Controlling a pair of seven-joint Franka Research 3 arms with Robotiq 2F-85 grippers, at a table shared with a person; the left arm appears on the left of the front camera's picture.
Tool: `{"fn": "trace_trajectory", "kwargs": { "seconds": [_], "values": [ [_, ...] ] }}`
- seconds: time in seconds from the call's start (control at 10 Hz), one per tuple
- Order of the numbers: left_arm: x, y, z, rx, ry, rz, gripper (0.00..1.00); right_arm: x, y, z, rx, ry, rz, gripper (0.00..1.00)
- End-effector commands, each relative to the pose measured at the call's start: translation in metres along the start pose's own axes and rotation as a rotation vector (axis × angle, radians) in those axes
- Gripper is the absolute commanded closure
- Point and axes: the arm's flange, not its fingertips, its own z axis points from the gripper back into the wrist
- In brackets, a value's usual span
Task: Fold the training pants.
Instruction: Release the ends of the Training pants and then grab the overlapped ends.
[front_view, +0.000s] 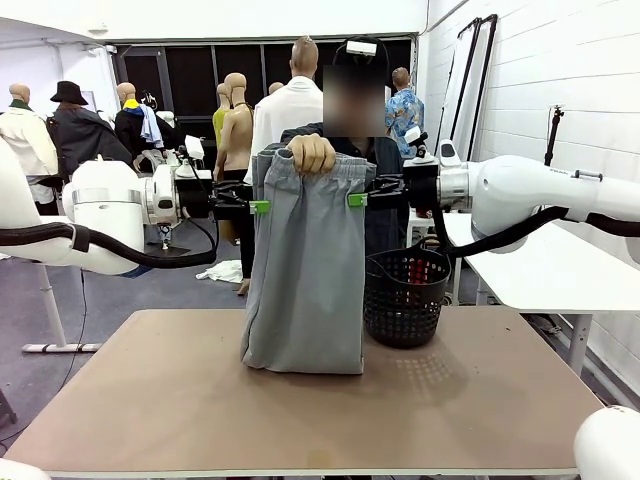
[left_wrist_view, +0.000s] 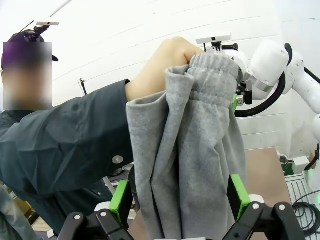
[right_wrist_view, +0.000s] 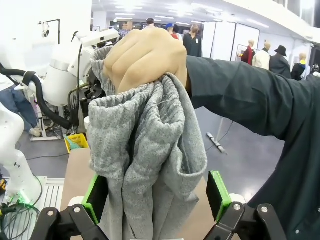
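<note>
A person's hand (left_wrist_view: 167, 62) at twelve o'clock grips the training pants (left_wrist_view: 190, 150) by the waistband; they hang between the left arm's spread green fingers (left_wrist_view: 120, 200) at six o'clock.

1 training pants (front_view: 305, 280), 1 basket (front_view: 404, 297), 1 table (front_view: 150, 400), 2 grippers (left_wrist_view: 179, 200) (right_wrist_view: 157, 195), 1 hand (front_view: 311, 153)

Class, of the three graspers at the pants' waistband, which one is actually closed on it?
The person's hand, fisted around the training pants' waistband; the left end effector and right end effector merely straddle the fabric, jaws open.
</note>
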Motion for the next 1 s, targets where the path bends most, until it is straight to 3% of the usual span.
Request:
{"fn": "trace_trajectory", "kwargs": {
  "seconds": [0.0, 0.4, 0.9],
  "values": [
    [-0.002, 0.005, -0.004, -0.048, 0.000, -0.026, 0.00, 0.002, -0.008, 0.000, 0.030, 0.003, 0.032, 0.00],
    [0.001, 0.003, -0.010, -0.128, 0.013, -0.031, 0.00, 0.000, -0.006, 0.005, 0.135, 0.040, 0.050, 0.00],
    [0.003, 0.001, -0.018, -0.143, 0.010, -0.031, 0.00, -0.003, 0.001, 0.003, 0.171, 0.053, 0.060, 0.00]
  ]
}}
